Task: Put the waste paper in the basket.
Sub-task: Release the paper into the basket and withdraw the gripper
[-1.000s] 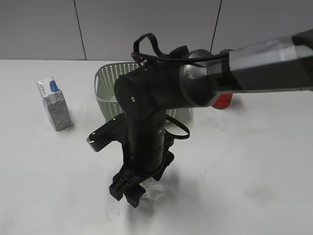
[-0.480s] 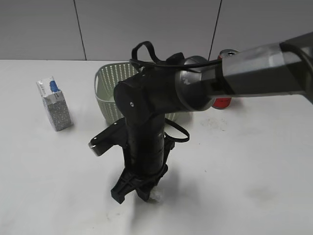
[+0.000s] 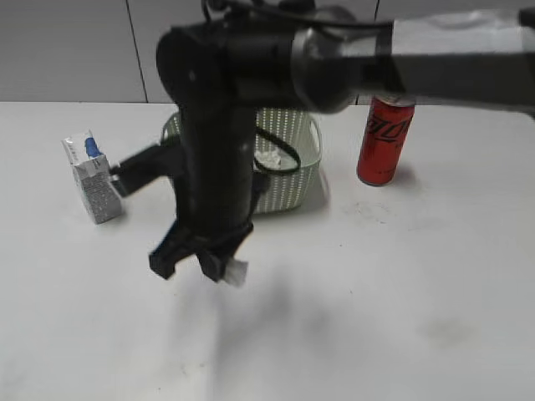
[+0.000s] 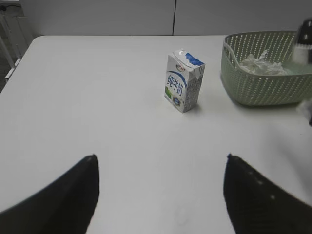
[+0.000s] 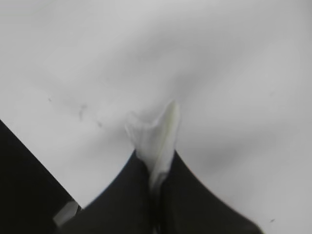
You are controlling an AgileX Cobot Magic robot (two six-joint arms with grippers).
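Overhead, so to speak, the right arm (image 3: 276,50) filled most of the exterior view, reaching in from the right edge, bending at a black elbow and dropping steeply toward the white table (image 3: 418,292). Behind the arm stood the basket (image 3: 288,175), pale green with perforated sides, resting on the table near its far edge; the left wrist view showed crumpled white paper (image 4: 258,63) already lying inside it. A red can (image 3: 384,138) stood upright to the right of the basket, apart from it. A small milk carton (image 3: 94,177), white with blue print, stood upright well to the left of the basket.

At the arm's lower end the right gripper (image 3: 219,266) hung above the table, clear of the surface, in front of the basket and outside it. Its two dark fingers (image 5: 126,195) were pressed together on a wad of waste paper (image 5: 155,134), which poked out white beyond the tips; the right wrist view was blurred, but the pinch was plain.

Low in the left wrist view, the left gripper (image 4: 161,195) showed only two dark fingertips, set wide apart with bare table between them and nothing held.
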